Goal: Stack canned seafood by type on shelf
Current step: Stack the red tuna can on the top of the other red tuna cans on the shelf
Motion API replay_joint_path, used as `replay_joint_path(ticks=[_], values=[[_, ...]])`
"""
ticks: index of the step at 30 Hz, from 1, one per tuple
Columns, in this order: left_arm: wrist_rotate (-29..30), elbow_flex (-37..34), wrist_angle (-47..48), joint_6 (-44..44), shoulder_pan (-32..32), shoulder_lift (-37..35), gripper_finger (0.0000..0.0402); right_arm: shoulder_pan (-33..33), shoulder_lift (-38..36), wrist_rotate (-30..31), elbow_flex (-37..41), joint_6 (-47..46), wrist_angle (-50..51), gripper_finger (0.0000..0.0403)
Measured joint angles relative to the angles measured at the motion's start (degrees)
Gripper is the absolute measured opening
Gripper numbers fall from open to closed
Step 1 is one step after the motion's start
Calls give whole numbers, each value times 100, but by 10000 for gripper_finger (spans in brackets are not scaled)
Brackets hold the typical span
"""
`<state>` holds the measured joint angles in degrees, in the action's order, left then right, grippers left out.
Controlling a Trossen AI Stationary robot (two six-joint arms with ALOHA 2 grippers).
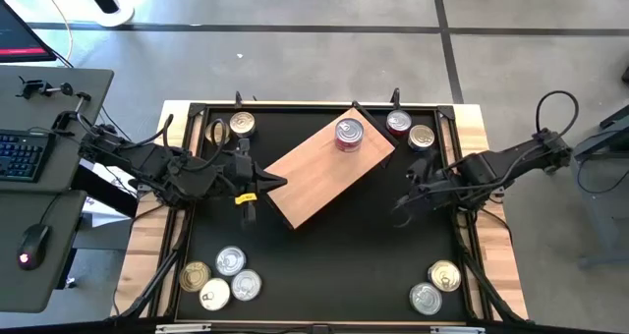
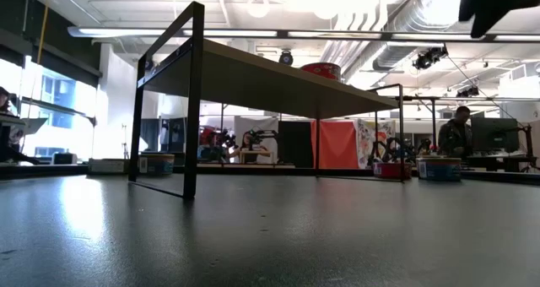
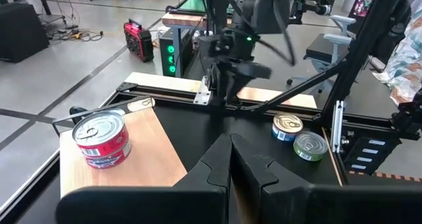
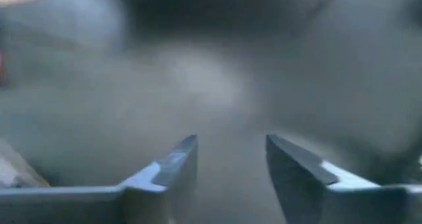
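Note:
The shelf (image 1: 324, 169), a light-brown board on black legs, stands slantwise mid-table. Two red-labelled cans stand stacked on its far end, also seen in the left wrist view (image 3: 100, 140). The other cans rest flat on the black tabletop: two far right (image 1: 409, 130), two far left (image 1: 241, 125), several near left (image 1: 221, 279), two near right (image 1: 435, 286). My left gripper (image 1: 278, 184) is shut and hovers at the shelf's left edge, holding nothing (image 3: 231, 145). My right gripper (image 4: 231, 151) is open, right of the shelf over bare tabletop (image 1: 401, 213), with nothing between its fingers.
A black frame (image 1: 462, 177) rims the tabletop, with wooden strips outside it. The near-right cans show past my left fingers (image 3: 300, 135). Bare tabletop lies between the shelf and the table's near edge (image 1: 334, 265). A desk with a keyboard (image 1: 25, 155) stands left of the table.

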<state>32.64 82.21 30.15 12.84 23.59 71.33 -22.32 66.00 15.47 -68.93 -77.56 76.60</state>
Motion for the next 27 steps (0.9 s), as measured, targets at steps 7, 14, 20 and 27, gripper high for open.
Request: replay_joint_path(ticks=[7, 14, 20, 27], values=[[0, -1, 3, 59, 0, 1, 0, 711, -413, 1692, 0, -1139, 719, 14], [-2, -1, 4, 55, 0, 2, 0, 2613, -1028, 2748, 5, -773, 280, 5], [-2, -1, 2, 160, 0, 2, 0, 4434, -1012, 1731, 594, 1211, -2104, 1], [-4, -1, 7, 450, 0, 1, 0, 6807, -583, -670, 2026, 1982, -5024, 0]])
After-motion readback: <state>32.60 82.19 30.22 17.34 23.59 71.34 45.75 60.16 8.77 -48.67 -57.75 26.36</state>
